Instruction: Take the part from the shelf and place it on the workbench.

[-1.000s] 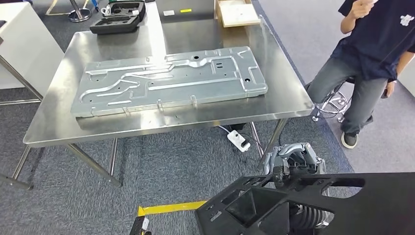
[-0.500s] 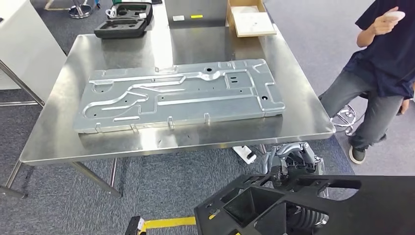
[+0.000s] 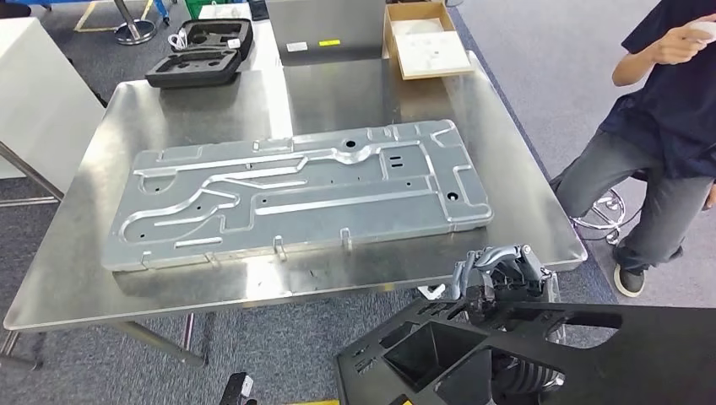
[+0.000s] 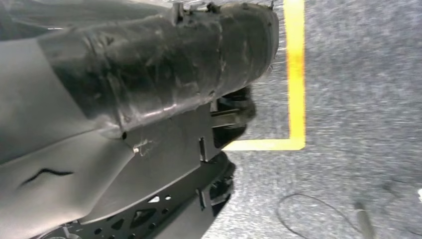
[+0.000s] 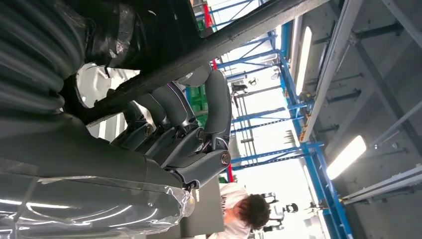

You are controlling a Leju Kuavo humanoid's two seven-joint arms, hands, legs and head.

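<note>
While the right hand [image 3: 498, 274] curled its fingers [image 5: 214, 107] over the upper edge of the black part [image 3: 523, 354], that part filled the lower right of the head view, below the near edge of the tabletop [image 3: 76, 287] and over grey carpet. It was a flat, matte black moulded panel with a deep rectangular pocket near its left end, small slots beside it and a long oval cut-out toward the right. Its long axis ran roughly left to right across the frame, the pocketed end pointing lower left and the rest running off the right edge. In the left wrist view the same black panel [image 4: 164, 164] lay against the wrapped left hand [image 4: 149, 74], but I could not tell how those fingers were set. On the tabletop lay a large stamped sheet-metal plate [image 3: 295, 194], long axis also left to right. A black foam-lined case [image 3: 203, 55] sat at upper left, a cardboard box [image 3: 431, 38] at upper centre, and a seated person [image 3: 659, 126] at the right edge.
</note>
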